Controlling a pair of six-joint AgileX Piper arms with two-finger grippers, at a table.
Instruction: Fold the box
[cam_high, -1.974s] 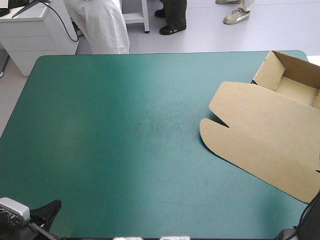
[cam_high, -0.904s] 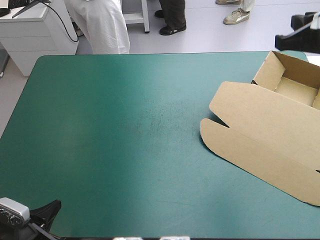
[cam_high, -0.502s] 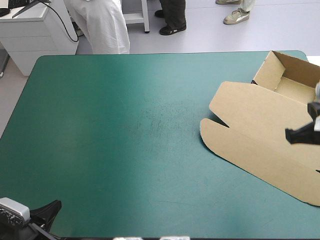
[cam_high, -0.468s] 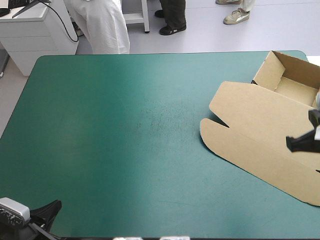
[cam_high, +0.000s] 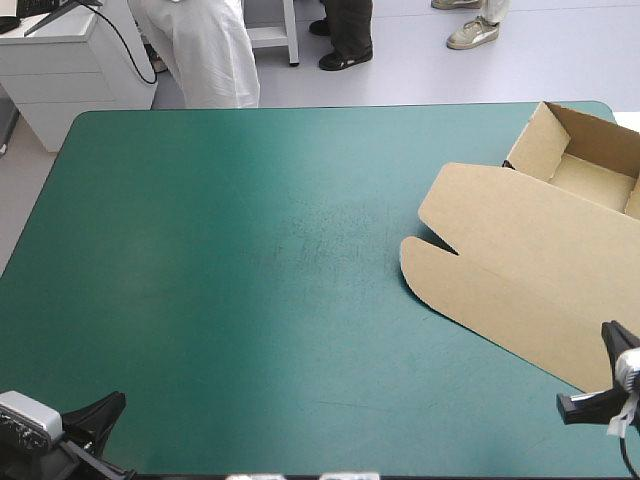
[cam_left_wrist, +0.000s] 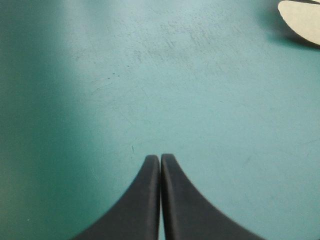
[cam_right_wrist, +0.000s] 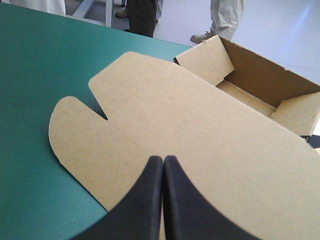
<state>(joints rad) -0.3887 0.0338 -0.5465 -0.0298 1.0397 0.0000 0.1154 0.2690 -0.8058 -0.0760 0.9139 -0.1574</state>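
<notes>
Hovering above the teal-green cover (cam_high: 250, 280), with the box (cam_high: 520, 260) just ahead of and below the right gripper (cam_right_wrist: 163, 159): open tray (cam_right_wrist: 255, 85) farthest off, lid (cam_right_wrist: 210, 140) flat, rounded tuck flap (cam_right_wrist: 85, 140) nearest. Pinched fully together and holding nothing, right gripper and left gripper (cam_left_wrist: 160, 157) alike, the left well apart from the board. Probably at risk of merely shoving the box toward the table's edge if nudged with tips together, or of creasing the lid off its score.
</notes>
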